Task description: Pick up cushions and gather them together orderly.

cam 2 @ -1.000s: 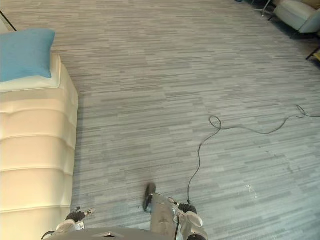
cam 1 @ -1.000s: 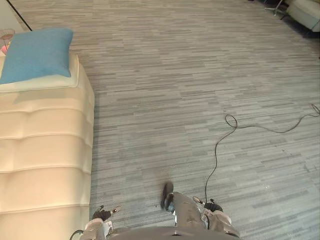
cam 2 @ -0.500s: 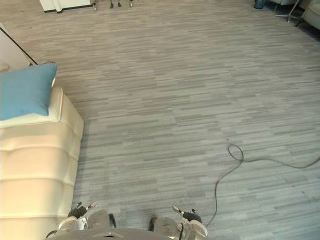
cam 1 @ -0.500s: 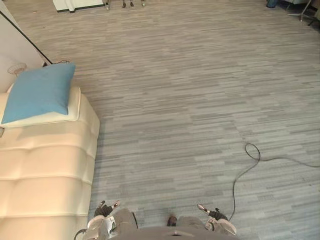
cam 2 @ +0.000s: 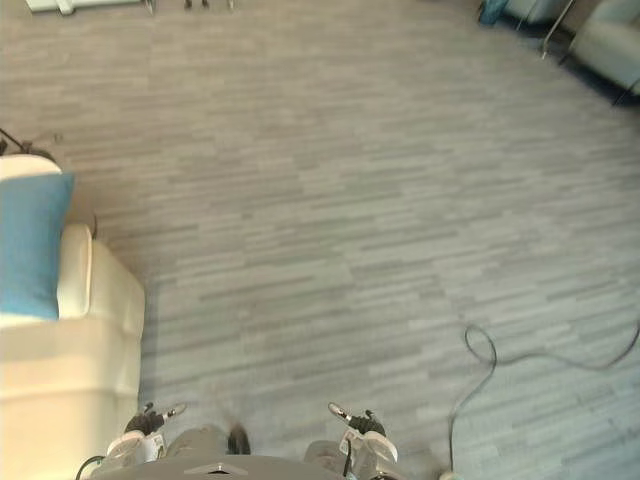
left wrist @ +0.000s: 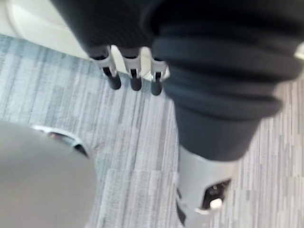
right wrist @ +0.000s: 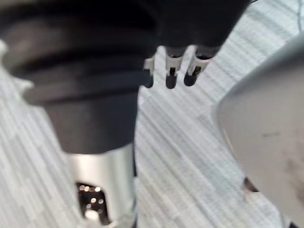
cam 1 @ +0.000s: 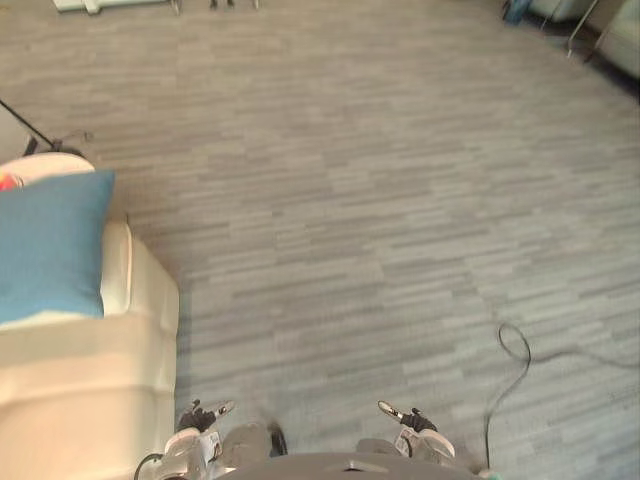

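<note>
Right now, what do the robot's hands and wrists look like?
The left hand and right hand match: slim silver fingers in a row with dark rounded tips, and a black ribbed cover over each wrist and hand back.

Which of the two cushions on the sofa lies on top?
The blue cushion; it lies on the flatter cream cushion, whose edge shows beside it.

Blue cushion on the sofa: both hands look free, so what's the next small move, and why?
Probably turn left and step toward the cream sofa. The blue cushion lies on top of it at the robot's left. The left hand and right hand hang low over the grey carpet, open and holding nothing, well short of the cushion.
</note>
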`<state>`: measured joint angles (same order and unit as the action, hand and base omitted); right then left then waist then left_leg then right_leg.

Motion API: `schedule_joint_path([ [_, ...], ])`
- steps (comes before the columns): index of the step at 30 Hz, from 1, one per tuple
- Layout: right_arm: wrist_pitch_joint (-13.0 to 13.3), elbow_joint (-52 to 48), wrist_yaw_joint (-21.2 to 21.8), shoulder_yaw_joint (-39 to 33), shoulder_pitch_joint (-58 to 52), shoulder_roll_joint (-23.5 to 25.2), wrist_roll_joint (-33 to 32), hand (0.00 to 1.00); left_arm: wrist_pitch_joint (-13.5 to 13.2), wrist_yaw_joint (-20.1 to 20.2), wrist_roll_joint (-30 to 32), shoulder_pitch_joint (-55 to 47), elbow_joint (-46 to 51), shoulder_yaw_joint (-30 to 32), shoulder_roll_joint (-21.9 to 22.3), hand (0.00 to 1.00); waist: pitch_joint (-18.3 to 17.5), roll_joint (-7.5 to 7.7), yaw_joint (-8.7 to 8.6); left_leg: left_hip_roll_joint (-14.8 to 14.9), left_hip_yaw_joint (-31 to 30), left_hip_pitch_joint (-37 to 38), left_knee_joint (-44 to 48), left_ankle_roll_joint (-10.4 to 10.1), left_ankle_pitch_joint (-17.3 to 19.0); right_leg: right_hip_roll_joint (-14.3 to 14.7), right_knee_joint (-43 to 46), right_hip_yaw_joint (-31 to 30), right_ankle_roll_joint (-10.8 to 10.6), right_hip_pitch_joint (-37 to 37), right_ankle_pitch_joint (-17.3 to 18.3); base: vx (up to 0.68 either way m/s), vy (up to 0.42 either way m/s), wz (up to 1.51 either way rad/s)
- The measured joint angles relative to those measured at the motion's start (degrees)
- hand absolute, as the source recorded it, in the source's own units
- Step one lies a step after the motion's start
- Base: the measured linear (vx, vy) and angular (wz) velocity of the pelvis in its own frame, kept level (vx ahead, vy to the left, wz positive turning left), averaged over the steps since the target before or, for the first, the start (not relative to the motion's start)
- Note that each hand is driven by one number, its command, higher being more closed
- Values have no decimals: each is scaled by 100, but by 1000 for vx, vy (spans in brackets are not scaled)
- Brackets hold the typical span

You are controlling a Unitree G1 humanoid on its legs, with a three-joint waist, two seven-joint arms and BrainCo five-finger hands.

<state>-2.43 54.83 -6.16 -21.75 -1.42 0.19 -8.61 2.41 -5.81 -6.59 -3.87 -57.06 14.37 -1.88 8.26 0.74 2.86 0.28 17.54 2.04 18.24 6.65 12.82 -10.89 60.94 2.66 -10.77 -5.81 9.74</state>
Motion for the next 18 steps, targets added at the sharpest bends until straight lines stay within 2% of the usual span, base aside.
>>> schedule_joint_path([
  [1,5,7,4,78,4,-51,0,0,21,-6,-5,-9,-49,-55,-27,0,19,-36,-13,-8,-44,464,-367,-2,1,-65,90,355,356,-126,203,413,42,-11],
  [2,9,7,6,89,5,-67,0,0,26,-5,-5,-16,-70,-111,-48,0,19,-39,-26,-8,-52,659,-556,-3,0,-81,26,546,465,-213,292,366,14,8],
  [3,15,15,5,79,-1,-77,1,0,27,-3,-4,-11,-151,-192,-80,0,21,-17,-91,-1,-108,935,-855,-5,-1,-87,-502,966,646,-477,559,316,-34,25],
  [5,9,14,8,59,-11,-95,1,0,27,10,-3,0,-209,-215,-60,0,26,-12,-188,7,-212,1026,-947,-32,14,-74,-1372,1265,685,-746,622,317,-88,39],
  [6,17,-2,23,-55,-2,-99,-10,0,27,8,-3,6,-209,-201,-36,0,46,-35,-243,42,-296,1108,-961,-111,63,-32,-1985,1357,754,-922,580,365,-159,43],
  [7,17,-8,42,-153,-1,-123,-20,0,35,0,-3,18,-210,-199,-22,0,85,-86,-276,118,-395,1183,-983,-193,147,116,-2591,1326,816,-1053,441,440,-224,55],
  [8,4,-4,64,-149,2,-134,-10,0,34,3,7,16,-215,-210,-33,0,129,-101,-283,216,-541,1334,-1072,-287,209,401,-3836,1046,788,-1130,-153,443,-280,61],
  [9,4,2,65,-151,-23,-108,-6,0,32,6,6,4,-214,-201,-30,0,123,-37,-292,204,-697,1416,-1119,-360,249,457,-4639,876,746,-1091,-604,459,-336,76],
  [10,7,0,68,-207,-32,-96,-22,0,20,10,9,1,-212,-183,-7,0,151,-20,-323,246,-888,1545,-1150,-516,340,482,-4755,792,747,-1015,-1359,469,-355,69],
  [11,-4,-23,70,-207,-8,-128,-5,0,20,10,10,35,-212,-61,71,0,158,-100,-309,365,-998,1655,-1137,-563,368,587,-4613,838,911,-977,-1422,387,-294,43],
  [12,-7,-52,68,-209,-9,-149,2,0,10,18,11,21,-207,81,206,0,153,-213,-248,479,-1024,1633,-1025,-608,311,626,-4389,916,945,-1007,-1171,363,-276,21],
  [14,-5,-146,82,-327,-9,-106,-4,0,5,29,14,22,-204,203,326,0,151,-320,-253,628,-1225,1449,-525,-792,183,653,-4136,1078,1045,-941,-829,319,-262,22],
  [16,-25,-177,85,-329,-51,-130,-3,0,4,38,14,21,-142,321,369,0,153,-390,-233,818,-1395,1025,562,-1125,-38,726,-4232,1248,1110,-604,-671,341,-265,37],
  [17,-24,-232,82,-296,-134,-127,-1,0,5,45,-2,20,-72,380,399,0,159,-411,-252,972,-1473,593,1563,-1431,-393,752,-4366,1401,1147,-303,-573,323,-199,46],
  [18,-22,-238,70,-271,-176,-128,-2,0,6,58,-14,12,-24,414,411,0,187,-370,-230,1100,-1415,348,2123,-1514,-541,792,-4480,1428,1169,-133,-535,321,-156,44],
])
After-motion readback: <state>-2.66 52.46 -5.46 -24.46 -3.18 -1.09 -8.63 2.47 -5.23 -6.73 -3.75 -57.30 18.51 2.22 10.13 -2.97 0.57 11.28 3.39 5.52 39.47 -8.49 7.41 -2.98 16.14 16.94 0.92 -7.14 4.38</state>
